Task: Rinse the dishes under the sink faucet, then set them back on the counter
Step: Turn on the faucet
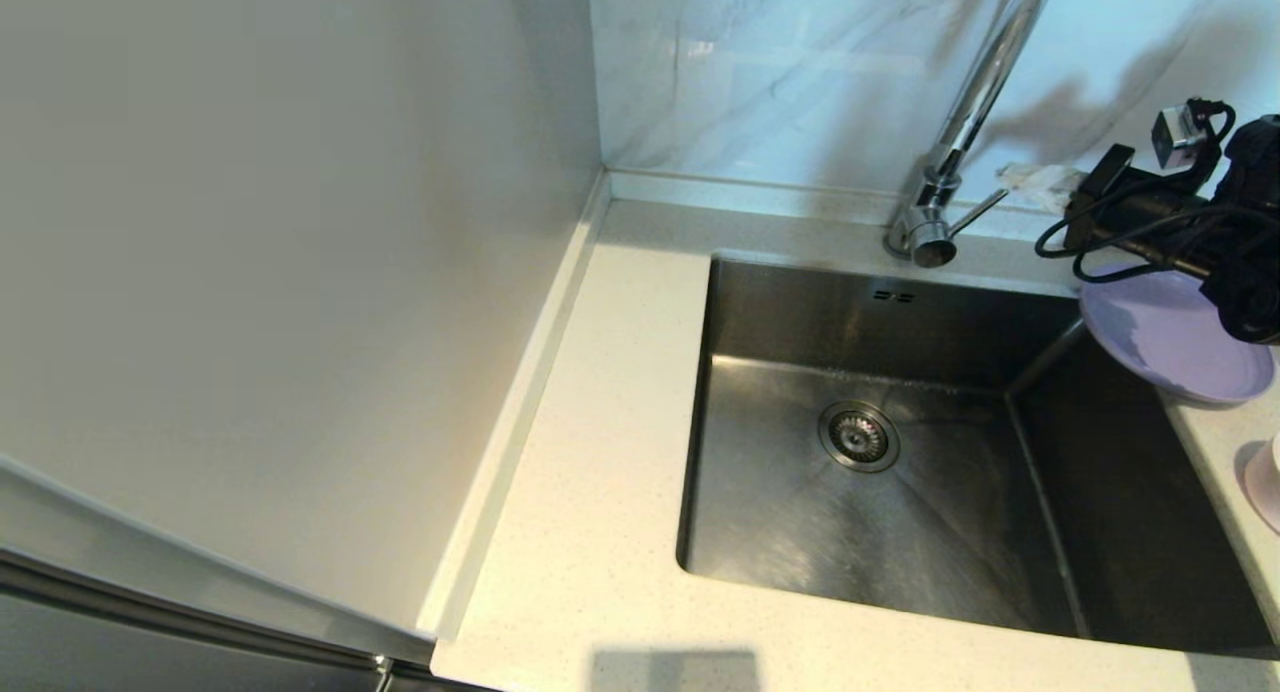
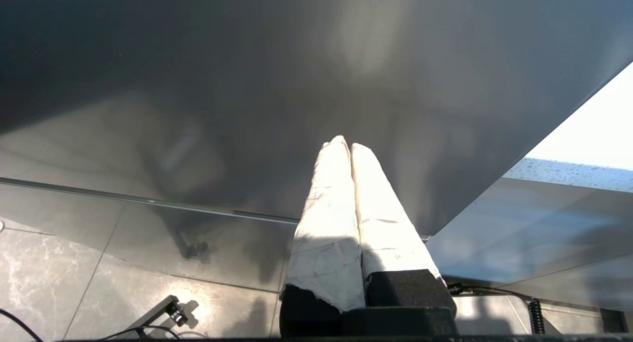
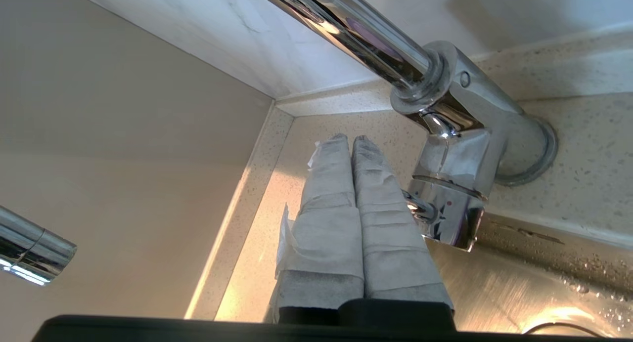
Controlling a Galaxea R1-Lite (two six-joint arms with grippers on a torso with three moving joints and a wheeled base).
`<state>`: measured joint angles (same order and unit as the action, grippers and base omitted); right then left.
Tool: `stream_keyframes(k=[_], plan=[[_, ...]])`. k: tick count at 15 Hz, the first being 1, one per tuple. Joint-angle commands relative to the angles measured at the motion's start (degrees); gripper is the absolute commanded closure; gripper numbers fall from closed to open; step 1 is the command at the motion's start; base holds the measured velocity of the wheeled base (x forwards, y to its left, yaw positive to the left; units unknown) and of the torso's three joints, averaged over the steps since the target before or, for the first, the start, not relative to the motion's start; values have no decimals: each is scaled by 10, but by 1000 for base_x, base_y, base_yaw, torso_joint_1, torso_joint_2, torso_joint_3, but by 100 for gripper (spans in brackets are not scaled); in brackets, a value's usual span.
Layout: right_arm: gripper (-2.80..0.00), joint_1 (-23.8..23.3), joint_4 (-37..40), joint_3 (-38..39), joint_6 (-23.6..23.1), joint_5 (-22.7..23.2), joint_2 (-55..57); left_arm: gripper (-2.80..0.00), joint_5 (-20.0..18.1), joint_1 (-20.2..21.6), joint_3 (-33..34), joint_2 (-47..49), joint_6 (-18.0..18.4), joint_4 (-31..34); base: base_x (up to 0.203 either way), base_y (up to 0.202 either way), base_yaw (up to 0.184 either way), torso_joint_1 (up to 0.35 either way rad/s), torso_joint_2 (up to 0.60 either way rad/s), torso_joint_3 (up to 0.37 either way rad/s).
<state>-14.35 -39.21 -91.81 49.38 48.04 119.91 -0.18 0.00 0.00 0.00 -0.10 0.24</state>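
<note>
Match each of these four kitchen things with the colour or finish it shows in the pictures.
Things:
1. plate
2. sink faucet
3. counter
4. bowl

Colours:
A. cream-white, finely speckled
B. pale pink
C. lilac-purple
D. shiny chrome

Pairs: 1-C, 2-D, 3-A, 4-B

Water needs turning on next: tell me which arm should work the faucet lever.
Right. The right gripper, shut, sits beside the faucet lever, with the plate nearby. The left gripper is off below the counter.
</note>
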Motion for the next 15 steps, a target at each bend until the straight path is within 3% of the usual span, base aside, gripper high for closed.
stream_keyframes(k=[1, 15], plan=[[0, 0, 0, 0, 3, 4, -1, 0, 0, 0, 0, 0, 0, 0, 0, 0, 0, 0, 0, 0], [0, -4, 43, 39, -1, 6, -44, 0, 0, 0, 0, 0, 0, 0, 0, 0, 0, 0, 0, 0]])
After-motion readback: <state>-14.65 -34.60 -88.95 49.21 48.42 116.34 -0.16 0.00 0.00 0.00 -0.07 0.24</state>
